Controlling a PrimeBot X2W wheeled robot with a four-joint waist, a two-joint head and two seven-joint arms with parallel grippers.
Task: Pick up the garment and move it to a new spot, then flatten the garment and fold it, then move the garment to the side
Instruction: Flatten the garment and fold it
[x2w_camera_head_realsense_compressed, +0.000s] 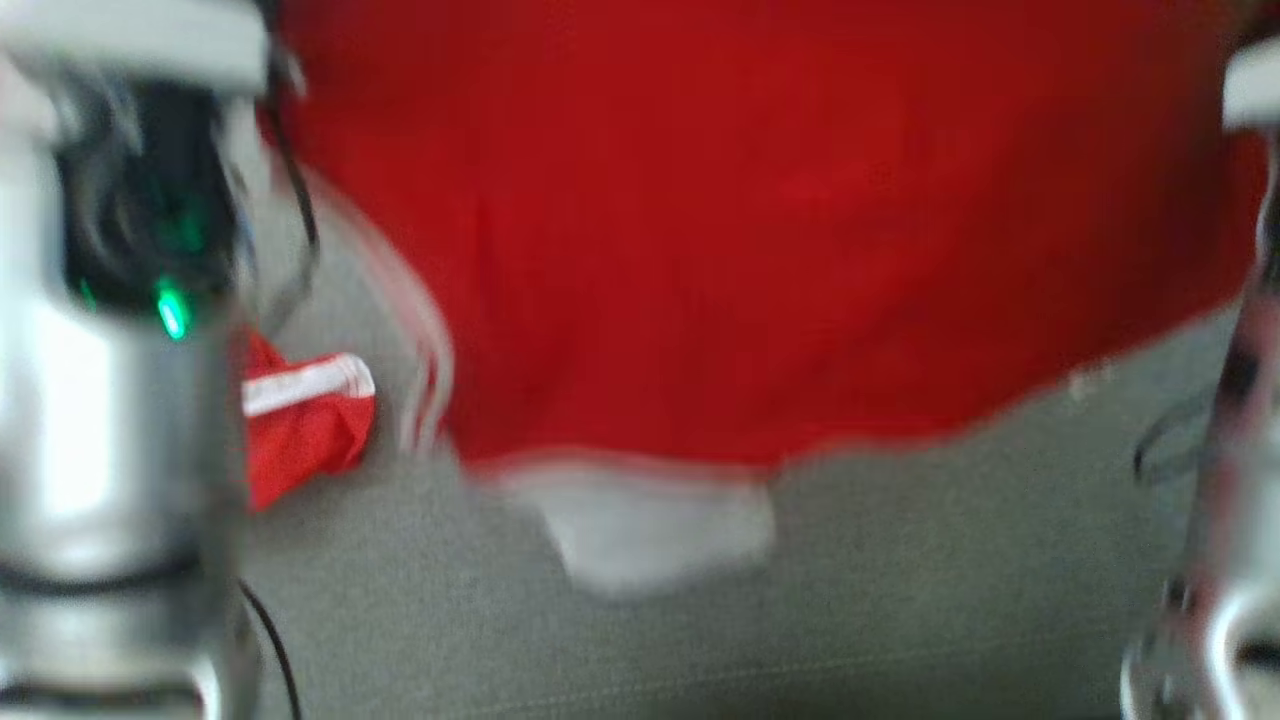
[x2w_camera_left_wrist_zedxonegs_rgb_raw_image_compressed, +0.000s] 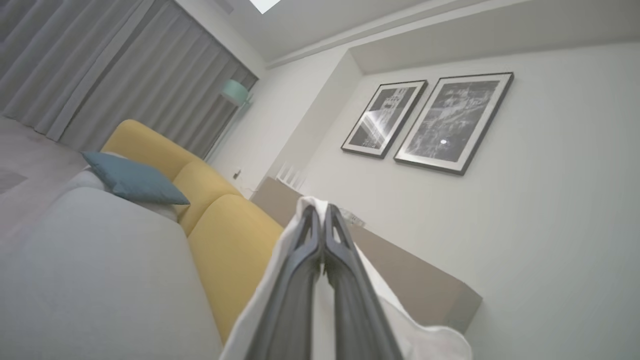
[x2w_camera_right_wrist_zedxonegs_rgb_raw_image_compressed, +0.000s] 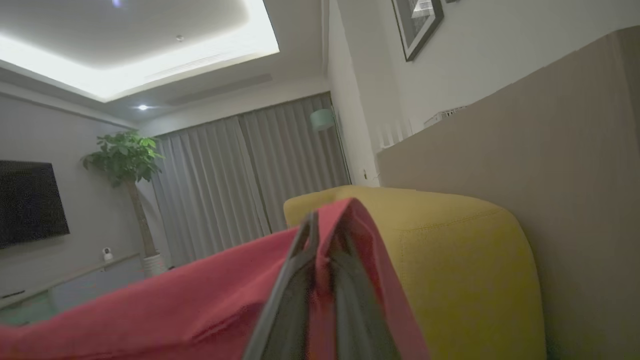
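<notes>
The garment (x2w_camera_head_realsense_compressed: 780, 220) is red with white trim and hangs spread and blurred across the upper head view, above a grey cushioned surface (x2w_camera_head_realsense_compressed: 900, 600). A separate red cloth with a white stripe (x2w_camera_head_realsense_compressed: 305, 410) lies at the left. My left gripper (x2w_camera_left_wrist_zedxonegs_rgb_raw_image_compressed: 320, 212) is shut on a white part of the garment (x2w_camera_left_wrist_zedxonegs_rgb_raw_image_compressed: 430, 340), which drapes around its fingers. My right gripper (x2w_camera_right_wrist_zedxonegs_rgb_raw_image_compressed: 320, 222) is shut on a red fold of the garment (x2w_camera_right_wrist_zedxonegs_rgb_raw_image_compressed: 175, 305). In the head view the left forearm (x2w_camera_head_realsense_compressed: 110, 400) and the right forearm (x2w_camera_head_realsense_compressed: 1230, 500) stand at the two edges.
A yellow sofa back (x2w_camera_left_wrist_zedxonegs_rgb_raw_image_compressed: 225, 240) with a blue cushion (x2w_camera_left_wrist_zedxonegs_rgb_raw_image_compressed: 135, 180) runs behind the grey seat. A beige low wall (x2w_camera_right_wrist_zedxonegs_rgb_raw_image_compressed: 550, 150) stands behind the sofa. Grey curtains (x2w_camera_right_wrist_zedxonegs_rgb_raw_image_compressed: 240, 175), a potted tree (x2w_camera_right_wrist_zedxonegs_rgb_raw_image_compressed: 125, 165) and a dark screen (x2w_camera_right_wrist_zedxonegs_rgb_raw_image_compressed: 30, 200) lie farther off.
</notes>
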